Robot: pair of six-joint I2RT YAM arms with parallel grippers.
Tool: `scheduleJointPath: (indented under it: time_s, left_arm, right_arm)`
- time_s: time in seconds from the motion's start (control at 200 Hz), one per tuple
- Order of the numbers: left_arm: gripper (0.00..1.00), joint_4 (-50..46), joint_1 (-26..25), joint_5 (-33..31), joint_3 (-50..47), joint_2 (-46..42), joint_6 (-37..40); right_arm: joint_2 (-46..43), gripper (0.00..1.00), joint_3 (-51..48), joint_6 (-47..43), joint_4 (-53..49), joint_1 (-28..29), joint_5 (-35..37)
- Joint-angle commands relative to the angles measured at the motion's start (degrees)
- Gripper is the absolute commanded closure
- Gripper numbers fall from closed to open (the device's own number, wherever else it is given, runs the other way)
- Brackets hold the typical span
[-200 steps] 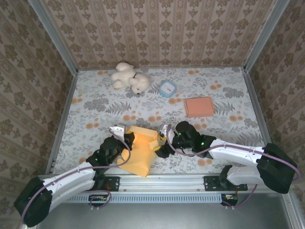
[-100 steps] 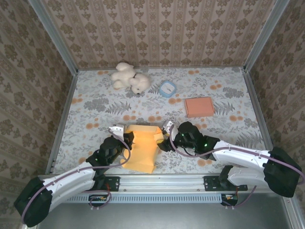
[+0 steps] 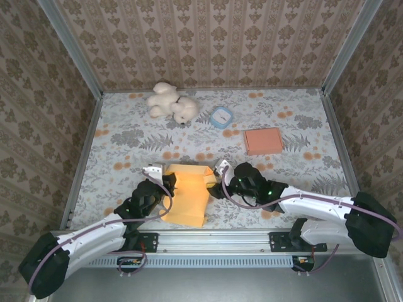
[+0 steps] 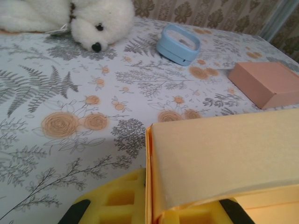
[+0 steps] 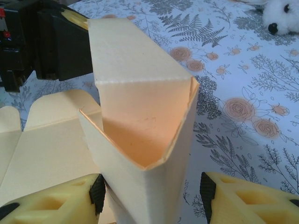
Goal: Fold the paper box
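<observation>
So the paper box is found half-folded on the worktop near the front edge, between the two arms. One end is stood up into walls and the rest is laid flat. Its left wall looks to be pinched by the left gripper, jaws closed onto the card. The raised corner is straddled by the right gripper, jaws apart, with one pad touching and the other just off it. Honestly, the walls could get sprung back flat if that pinch is lost. The card could also get creased off its fold line if it's squeezed at an angle. Both arms are stretched low and angled inward.
</observation>
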Motion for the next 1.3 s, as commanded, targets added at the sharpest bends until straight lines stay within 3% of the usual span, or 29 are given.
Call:
scheduleJointPath:
  time_s: [0.0,0.325,0.585,0.97,1.295]
  left_arm:
    - [0.92,-0.20,-0.65,-3.92,-0.59,-0.15,-4.34]
    - [0.93,-2.65,-3.00,-10.36,0.75,1.86,-7.13]
    - [0.92,-0.75,-4.54,-13.67,3.14,10.50,-7.96]
    - [0.92,4.74,-4.75,-11.62,4.38,18.49,-6.14]
    - [0.92,5.02,-5.09,-12.84,5.26,21.36,-4.41]
  right_arm:
    - [1.34,0.41,-0.79,2.51,4.30,1.04,4.66]
    - [9.55,0.42,2.55,4.62,8.76,4.57,7.42]
    - [13.53,0.43,6.14,4.99,8.15,7.92,9.82]
    - [6.10,0.27,2.93,3.39,0.40,7.25,9.80]
    - [-4.56,0.25,-1.87,2.11,-4.90,5.85,9.73]
